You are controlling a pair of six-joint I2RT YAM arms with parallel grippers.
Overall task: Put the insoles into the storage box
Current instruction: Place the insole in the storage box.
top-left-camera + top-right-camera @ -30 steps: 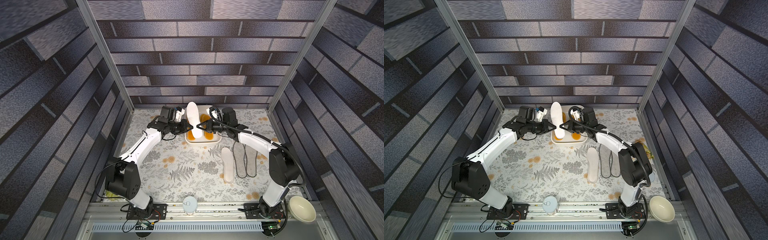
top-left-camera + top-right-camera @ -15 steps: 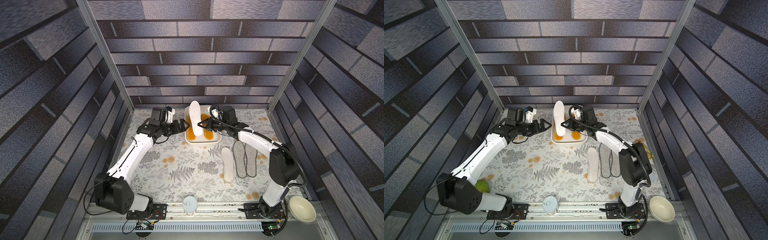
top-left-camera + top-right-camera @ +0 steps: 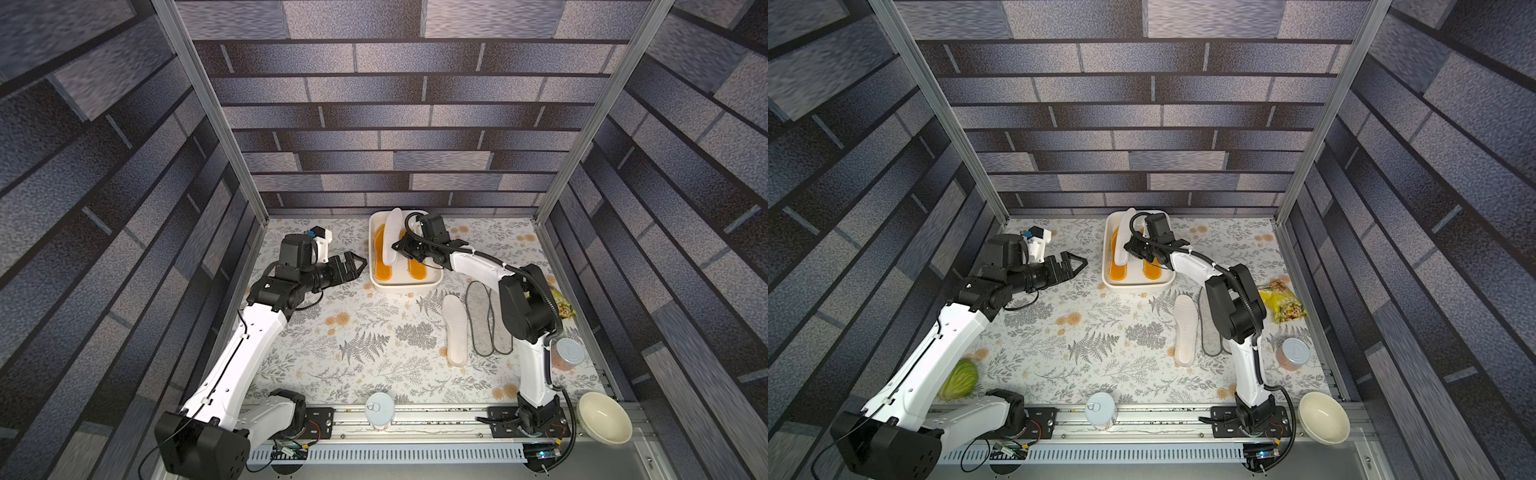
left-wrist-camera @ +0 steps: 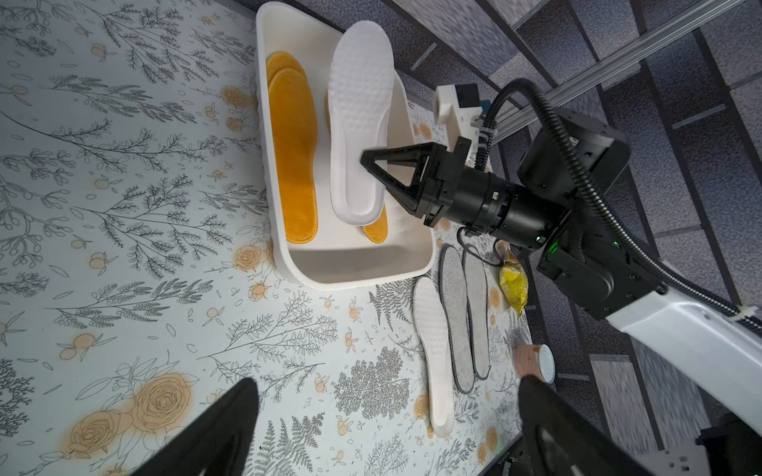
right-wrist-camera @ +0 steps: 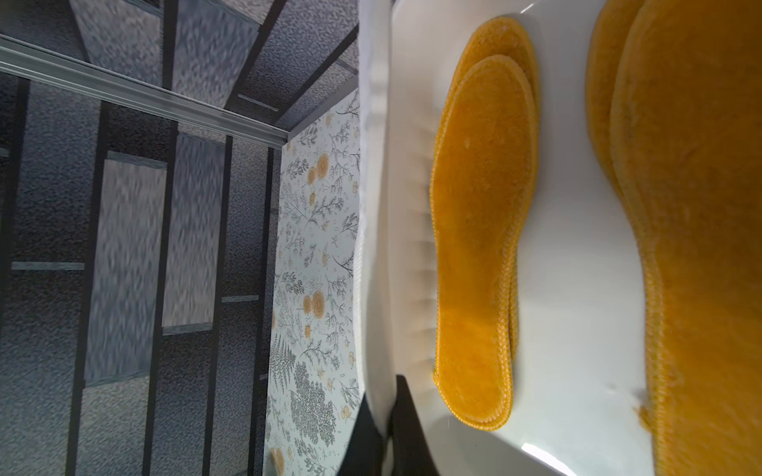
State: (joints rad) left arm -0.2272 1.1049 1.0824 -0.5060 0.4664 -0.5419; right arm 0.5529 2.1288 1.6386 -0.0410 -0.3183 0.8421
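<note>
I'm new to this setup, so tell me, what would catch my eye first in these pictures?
The right claw pinches a white insole, tilted over the storage box at the table's far side, where orange insoles already lie. The left claw hangs open beside the box, and a second white insole and two grey insoles lie on the table by the right arm.

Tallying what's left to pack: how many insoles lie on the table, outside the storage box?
3. A white foam insole lies in front of the storage box; a grey felt insole lies beside it, a second grey felt insole beside that. None seems hidden.
</note>
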